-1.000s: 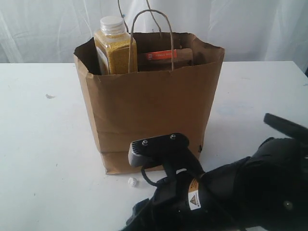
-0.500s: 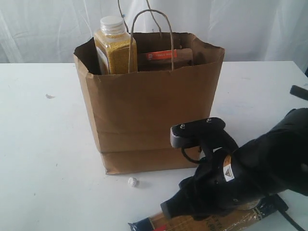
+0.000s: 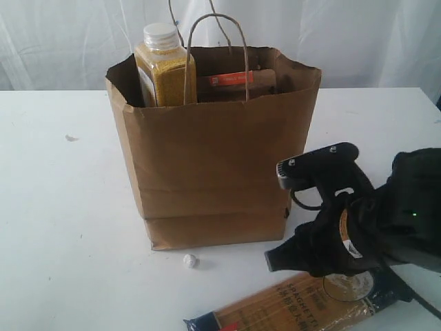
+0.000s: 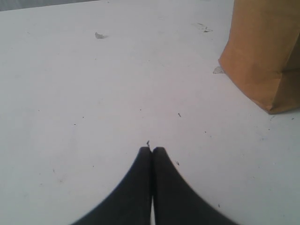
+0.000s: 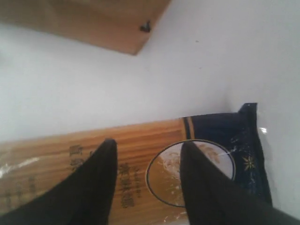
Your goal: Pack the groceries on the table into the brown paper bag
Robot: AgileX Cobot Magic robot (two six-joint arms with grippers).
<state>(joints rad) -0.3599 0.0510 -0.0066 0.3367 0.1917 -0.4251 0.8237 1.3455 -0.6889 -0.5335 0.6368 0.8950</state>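
The brown paper bag [image 3: 213, 172] stands upright in the middle of the white table [image 3: 62, 207]. Inside it are two of the groceries, a yellow-grain bottle [image 3: 164, 69] and a kraft pouch with an orange strip [image 3: 238, 81]. The long spaghetti packet [image 3: 275, 314] lies flat on the table in front of the bag. My right gripper [image 5: 145, 143] hovers open just above the packet [image 5: 47, 154], its fingers spaced along the packet's length with nothing between them. My left gripper [image 4: 152, 149] is shut and empty over bare table, beside the bag [image 4: 262, 51].
A small white scrap [image 3: 189, 261] lies by the bag's front left corner. A grey fleck [image 3: 71, 138] marks the table at the far left. A white curtain hangs behind the table. The right arm's black body [image 3: 372, 227] fills the lower right.
The right arm has swung rightward across the front of the bag, uncovering the spaghetti packet on the table. The bag and its contents have not moved.
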